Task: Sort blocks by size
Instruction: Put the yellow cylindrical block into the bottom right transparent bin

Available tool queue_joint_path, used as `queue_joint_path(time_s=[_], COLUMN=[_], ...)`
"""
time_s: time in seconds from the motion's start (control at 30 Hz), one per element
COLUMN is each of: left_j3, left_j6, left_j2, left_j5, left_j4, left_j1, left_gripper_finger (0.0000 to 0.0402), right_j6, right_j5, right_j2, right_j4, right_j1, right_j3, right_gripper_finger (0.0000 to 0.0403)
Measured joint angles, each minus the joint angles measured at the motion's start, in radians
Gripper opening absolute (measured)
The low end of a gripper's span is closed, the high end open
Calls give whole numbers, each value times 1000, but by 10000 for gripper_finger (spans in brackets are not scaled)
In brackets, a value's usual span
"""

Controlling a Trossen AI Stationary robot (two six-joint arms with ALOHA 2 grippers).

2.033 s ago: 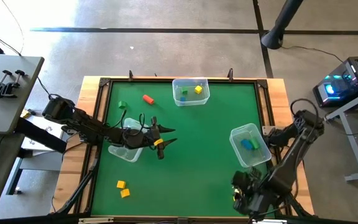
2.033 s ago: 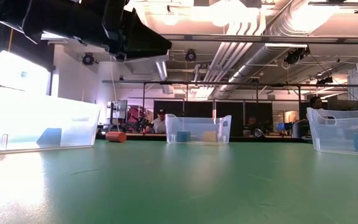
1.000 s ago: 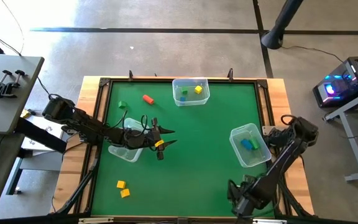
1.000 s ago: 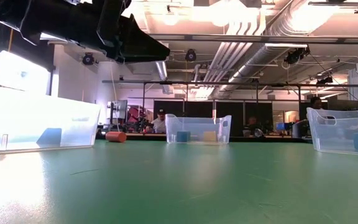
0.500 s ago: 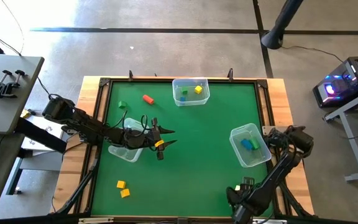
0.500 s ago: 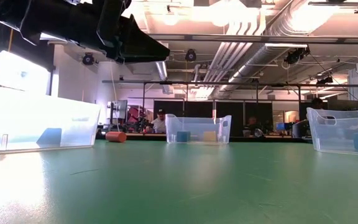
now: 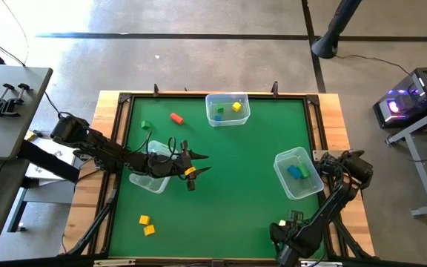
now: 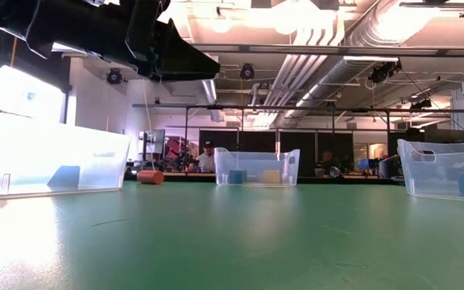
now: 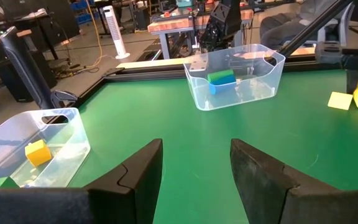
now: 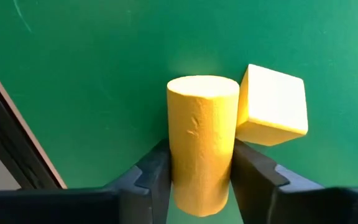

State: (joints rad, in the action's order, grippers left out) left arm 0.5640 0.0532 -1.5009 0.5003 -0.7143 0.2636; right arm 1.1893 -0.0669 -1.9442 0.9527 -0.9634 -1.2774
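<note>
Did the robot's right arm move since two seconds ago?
Yes. In the high view its elbow has slid down the picture beside the still bin, and the right gripper now squeezes a yellow cylinder.

Bin (image 7: pixel 227 108) far centre, bin (image 7: pixel 297 173) right, bin (image 7: pixel 148 181) left; two blocks (image 7: pixel 146 225) near left; two blocks (image 7: pixel 160 122) far left.

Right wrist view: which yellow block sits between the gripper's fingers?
The yellow cylinder, clamped upright-looking in the right gripper; the yellow cube lies outside, touching it.

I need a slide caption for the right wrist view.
Right end effector closed around a yellow cylinder, a yellow cube touching it.
</note>
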Motion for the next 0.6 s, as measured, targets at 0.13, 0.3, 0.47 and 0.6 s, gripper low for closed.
queue_joint_path(time_s=[0.13,0.3,0.47,0.6], left_j3=[0,0,0,0], left_j6=[0,-6,-9,-16], left_j2=[0,0,0,0], left_j5=[0,0,0,0], left_j4=[0,0,0,0], left_j1=[0,0,0,0], left_gripper_finger=[172,172,172,172], right_j6=[7,-1,-47,-119], right_j5=[-13,-78,-37,155], right_j2=[0,5,49,130], right_j4=[-19,-86,-197,-193], right_j1=[0,8,44,75], right_j3=[0,0,0,0], right_gripper_finger=[126,126,126,126])
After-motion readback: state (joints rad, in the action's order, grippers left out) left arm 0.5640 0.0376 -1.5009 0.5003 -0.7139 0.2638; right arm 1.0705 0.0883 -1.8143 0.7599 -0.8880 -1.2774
